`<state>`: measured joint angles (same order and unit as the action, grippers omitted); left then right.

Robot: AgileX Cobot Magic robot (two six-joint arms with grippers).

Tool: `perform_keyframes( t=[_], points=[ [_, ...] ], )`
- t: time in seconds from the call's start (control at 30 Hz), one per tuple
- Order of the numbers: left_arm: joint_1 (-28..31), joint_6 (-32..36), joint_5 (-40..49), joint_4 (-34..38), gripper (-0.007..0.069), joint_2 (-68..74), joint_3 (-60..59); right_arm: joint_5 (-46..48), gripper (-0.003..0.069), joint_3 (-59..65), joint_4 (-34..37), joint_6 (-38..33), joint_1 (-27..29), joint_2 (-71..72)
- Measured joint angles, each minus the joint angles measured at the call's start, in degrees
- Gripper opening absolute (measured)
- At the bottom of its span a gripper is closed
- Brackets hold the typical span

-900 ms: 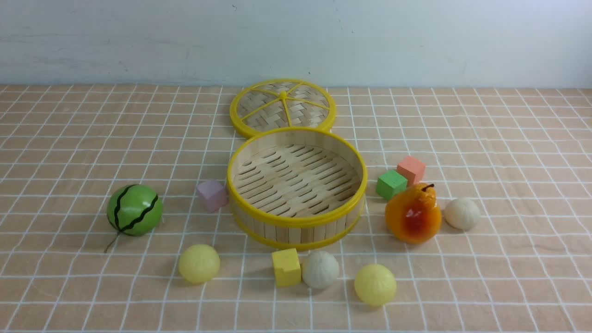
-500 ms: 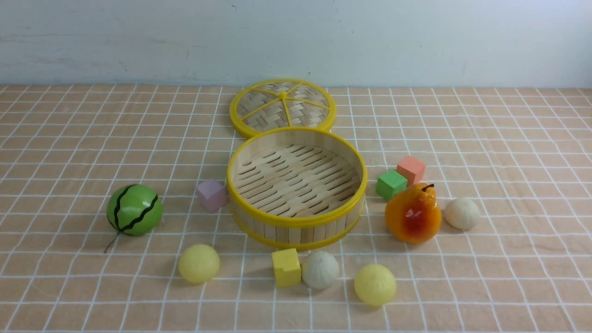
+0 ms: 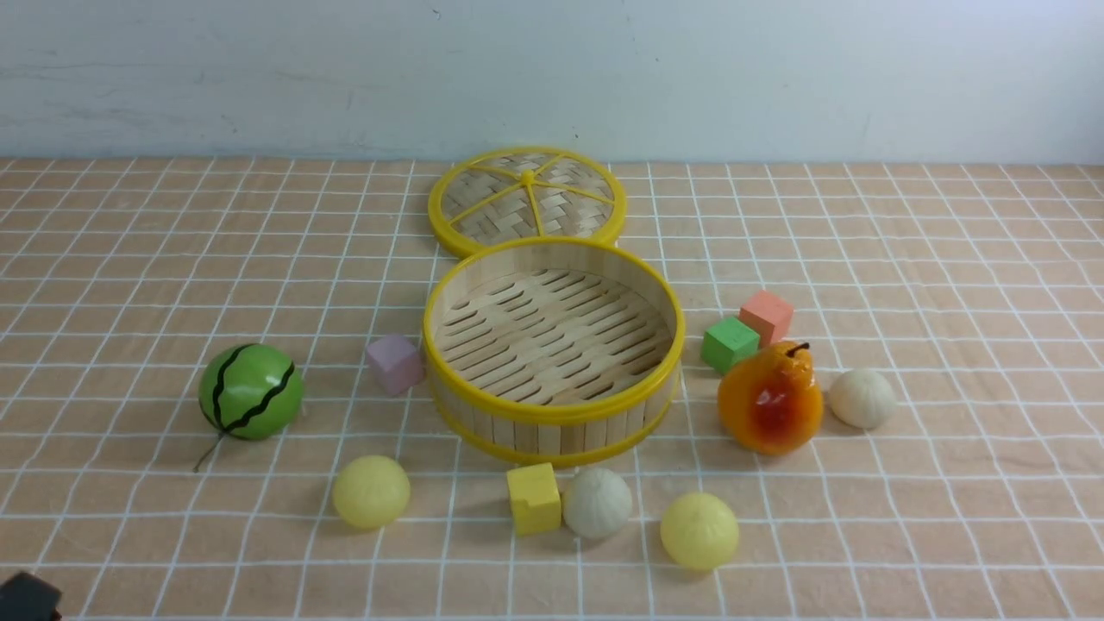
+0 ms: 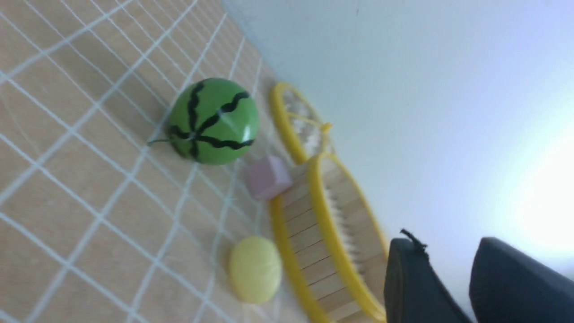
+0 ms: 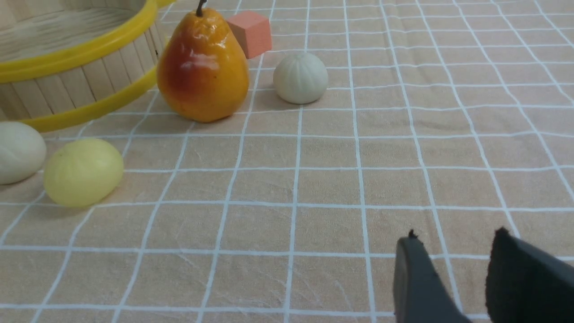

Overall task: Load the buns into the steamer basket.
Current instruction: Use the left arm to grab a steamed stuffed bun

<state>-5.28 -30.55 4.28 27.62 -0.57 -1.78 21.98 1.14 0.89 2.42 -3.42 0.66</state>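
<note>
The steamer basket (image 3: pixel 552 412) stands empty mid-table. Four buns lie on the cloth around it: a pale yellow one (image 3: pixel 371 491) front left, an off-white one (image 3: pixel 597 502) and a pale yellow one (image 3: pixel 699 530) in front, an off-white one (image 3: pixel 862 398) at the right beside the pear. My left gripper (image 4: pixel 448 251) is open and empty, well short of the front-left yellow bun (image 4: pixel 254 269); only its dark tip (image 3: pixel 26 597) shows in the front view. My right gripper (image 5: pixel 455 237) is open and empty, well above the cloth, apart from the right-hand buns (image 5: pixel 83 171) (image 5: pixel 300 77).
A green watermelon ball (image 3: pixel 250 391) lies at the left and an orange pear (image 3: pixel 770 398) at the right. Purple (image 3: pixel 394 363), yellow (image 3: pixel 534 498), green (image 3: pixel 729 343) and pink (image 3: pixel 767 316) blocks sit around the basket. The woven lid (image 3: pixel 527 198) lies behind it.
A dark part of my left gripper has come into the front view's bottom left corner. The objects have not moved.
</note>
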Motion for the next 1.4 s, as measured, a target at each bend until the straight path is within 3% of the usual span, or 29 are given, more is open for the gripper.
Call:
perform_keyframes(
  t=[0.13,0.2,0.37,0.43,0.5,0.63,0.77,0.87,1.03,1.27,1.4],
  points=[
    [0.0,-0.7,-3.7,3.9,0.0192,0.0,0.1,0.0,0.0241,0.0,0.0,0.0,0.0,0.0],
    [-0.6,-0.3,0.0,4.0,0.0155,0.1,2.5,0.0,0.0241,0.0,0.0,0.0,0.0,0.0],
    [-3.0,7.9,13.4,-1.5,0.0055,7.1,14.2,0.0,0.0241,0.0,0.0,0.0,0.0,0.0],
    [-4.0,13.1,26.2,-6.9,-0.0008,18.9,24.6,0.0,0.0241,0.0,0.0,0.0,0.0,0.0],
    [-4.2,16.0,36.1,-10.4,-0.0013,29.2,31.7,0.0,0.0241,0.0,0.0,0.0,0.0,0.0],
    [-4.2,19.0,45.6,-14.5,-0.0013,47.7,41.7,0.0,0.0241,0.0,0.0,0.0,0.0,0.0],
    [-5.0,23.4,46.5,-15.0,-0.0013,62.0,48.2,0.0,0.0241,0.0,0.0,0.0,0.0,0.0],
    [-10.8,25.2,46.1,-15.6,-0.0013,72.4,54.2,0.0,0.0241,0.0,0.0,0.0,0.0,0.0],
    [-20.0,20.2,46.0,-21.2,-0.0013,82.4,62.2,0.0,0.0241,0.0,0.0,0.0,0.0,0.0],
    [-20.6,17.4,42.7,-27.6,0.0000,89.8,65.1,0.0,0.0241,0.0,0.0,0.0,0.0,0.0],
    [-20.6,17.4,39.2,-29.8,0.0098,93.2,65.2,0.0,0.0241,0.0,0.0,0.0,0.0,0.0]
  ],
)
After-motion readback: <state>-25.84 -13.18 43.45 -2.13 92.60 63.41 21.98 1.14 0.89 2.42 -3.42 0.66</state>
